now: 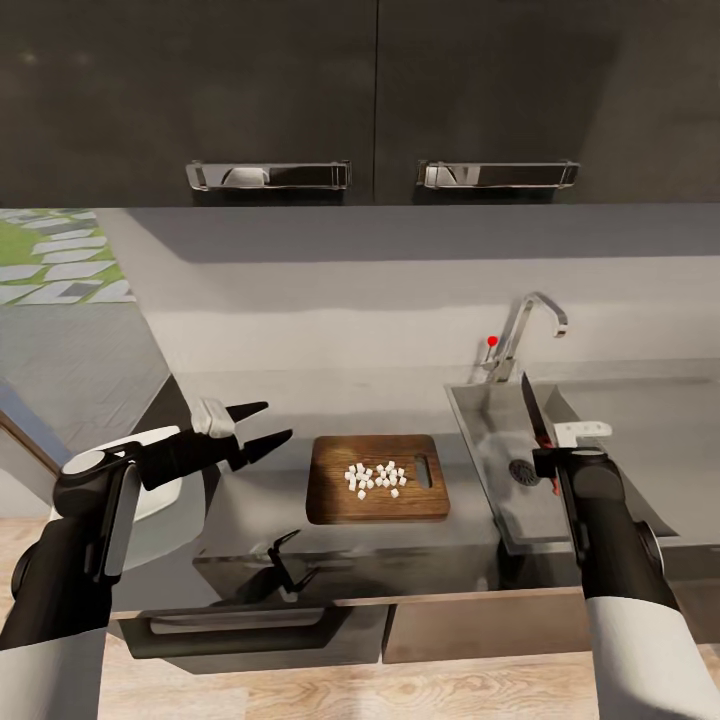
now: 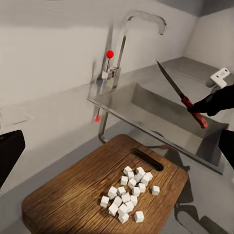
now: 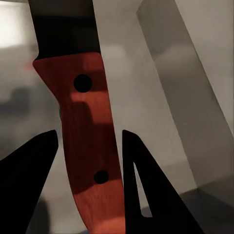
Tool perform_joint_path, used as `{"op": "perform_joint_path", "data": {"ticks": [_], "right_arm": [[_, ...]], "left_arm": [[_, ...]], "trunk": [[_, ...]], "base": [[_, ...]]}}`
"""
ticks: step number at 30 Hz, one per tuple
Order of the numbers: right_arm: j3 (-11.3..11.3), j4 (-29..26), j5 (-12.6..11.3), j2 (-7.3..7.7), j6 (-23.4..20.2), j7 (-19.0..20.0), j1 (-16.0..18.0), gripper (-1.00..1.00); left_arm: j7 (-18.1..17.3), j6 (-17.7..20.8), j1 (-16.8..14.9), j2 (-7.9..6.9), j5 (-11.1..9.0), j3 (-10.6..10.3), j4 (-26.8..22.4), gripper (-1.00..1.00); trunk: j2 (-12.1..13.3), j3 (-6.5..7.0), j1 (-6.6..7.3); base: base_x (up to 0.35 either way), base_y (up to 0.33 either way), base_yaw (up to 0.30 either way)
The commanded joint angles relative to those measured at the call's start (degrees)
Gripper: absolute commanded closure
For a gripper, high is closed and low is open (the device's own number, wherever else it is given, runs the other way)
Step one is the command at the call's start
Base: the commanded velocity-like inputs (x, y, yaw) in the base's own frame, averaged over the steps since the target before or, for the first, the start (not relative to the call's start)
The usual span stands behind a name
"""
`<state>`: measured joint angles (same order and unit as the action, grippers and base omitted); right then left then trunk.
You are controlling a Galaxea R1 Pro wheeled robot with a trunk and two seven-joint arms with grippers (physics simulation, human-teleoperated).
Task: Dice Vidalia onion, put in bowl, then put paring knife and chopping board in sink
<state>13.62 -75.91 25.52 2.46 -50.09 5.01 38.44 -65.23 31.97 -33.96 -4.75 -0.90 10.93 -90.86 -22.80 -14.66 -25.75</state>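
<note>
The dark wooden chopping board (image 1: 330, 495) (image 2: 73, 195) lies on the grey countertop (image 1: 250, 530) with a pile of white diced onion (image 1: 375, 478) (image 2: 127, 194) on it. Just right of the board is the steel sink (image 1: 490, 440) (image 2: 156, 114) with its chrome tap (image 1: 522, 325) (image 2: 127, 34). Over the basin my right gripper (image 1: 547, 462) (image 3: 90, 180) is open around the red handle of the paring knife (image 1: 530, 405) (image 2: 181, 96) (image 3: 85, 117), blade pointing up. Left of the board my left gripper (image 1: 280, 419) hovers open and empty. The white bowl (image 1: 160, 515) is mostly hidden behind my left arm.
Dark wall cabinets with chrome handles (image 1: 268, 175) hang above the grey backsplash. A drawer front (image 1: 250, 625) sits under the counter's near edge. The sink's round drain (image 1: 520, 470) lies below the knife, and a drainboard extends to the right. A window is at far left.
</note>
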Motion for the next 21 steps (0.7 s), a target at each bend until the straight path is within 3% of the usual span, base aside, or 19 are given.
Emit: {"op": "perform_joint_path", "data": {"ticks": [1, 10, 16, 21], "right_arm": [[0.1, 0.0, 0.6, 0.00, -0.3, 0.6, 0.1, 1.00], [0.3, -0.3, -0.3, 0.00, -1.0, 0.7, 0.1, 1.00], [0.2, -0.3, -1.4, 0.00, -6.2, 0.7, 0.1, 1.00], [0.2, -0.3, -1.5, 0.00, -7.2, 0.7, 0.1, 1.00]], "left_arm": [[-0.2, 0.5, -0.1, 0.00, -0.1, 0.2, 0.0, -1.00], [-0.4, 0.2, -0.1, 0.00, -0.2, 0.9, 0.0, -1.00], [-0.2, 0.2, -0.1, 0.00, -0.2, 1.3, 0.0, -1.00], [-0.2, 0.2, -0.1, 0.00, -0.3, 1.5, 0.0, -1.00]], "trunk": [[-0.1, -0.11, -0.03], [-0.1, -0.11, -0.03], [-0.1, -0.11, -0.03], [-0.1, -0.11, -0.03]], "base": [[0.000, 0.000, 0.000], [0.000, 0.000, 0.000], [0.032, 0.000, 0.000], [0.083, 0.000, 0.000]]}}
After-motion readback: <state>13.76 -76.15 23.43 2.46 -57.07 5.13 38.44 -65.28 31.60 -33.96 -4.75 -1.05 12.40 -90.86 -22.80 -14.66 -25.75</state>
